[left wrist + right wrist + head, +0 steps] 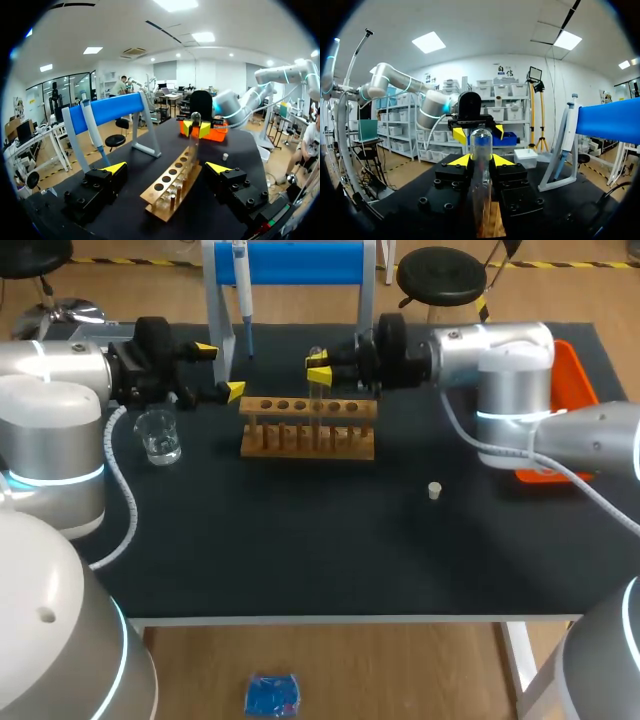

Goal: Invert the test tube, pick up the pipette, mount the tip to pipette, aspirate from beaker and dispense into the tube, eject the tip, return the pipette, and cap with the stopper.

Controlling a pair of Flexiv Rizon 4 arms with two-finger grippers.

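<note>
Stage: first step only. Right fingers (461, 160) are set narrow on the test tube (481, 142), one on each side. The tube stands upright over the wooden rack (300, 438), round end at 12 o'clock, so we judge the inversion not yet done. We cannot tell whether its lower end is clear of the rack hole.

Left fingers (205, 348) are spread wide and hold nothing, at 9 o'clock from the rack in the head view.

Left to do, by our reading: everything after the grasp.
- Pipette (243, 290) hangs on the blue stand (300, 262), 11 o'clock from the rack, untouched.
- Stopper (434, 490) lies alone on the table (300, 560), 4 o'clock from the rack.
- We find no pipette tip in any view.

Containers:
- Tube: looks empty.
- Beaker (158, 435), 7 o'clock from the left fingers: seems to hold a little clear liquid, not certain.
- Rack: the other holes look empty in the left wrist view.
- Orange tray (580, 380), 3 o'clock side of the table: mostly behind the right arm, contents hidden
</note>
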